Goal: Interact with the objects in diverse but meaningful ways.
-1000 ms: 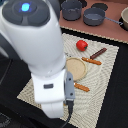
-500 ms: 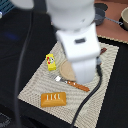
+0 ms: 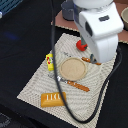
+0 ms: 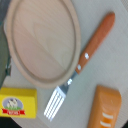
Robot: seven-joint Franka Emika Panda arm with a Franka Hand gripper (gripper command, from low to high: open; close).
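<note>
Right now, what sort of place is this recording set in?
Probably a lab tabletop staged as a play dining setting: a placemat holding a round wooden plate, an orange-handled fork, and toy foods like the bread loaf.

Exterior view: even, moderately bright light on the pale placemat (image 3: 37,87); the surrounding table (image 3: 20,40) is dark. The arm (image 3: 100,30) is fairly sharp, its white casing near overexposure. Soft, faint shadows lie beside the bread loaf (image 3: 53,99) on the placemat. Wrist view: soft overall, out of focus; the fork (image 4: 82,62) and plate (image 4: 42,40) have fuzzy edges. The block (image 4: 17,104) beside the plate shows an unreadable label.
</note>
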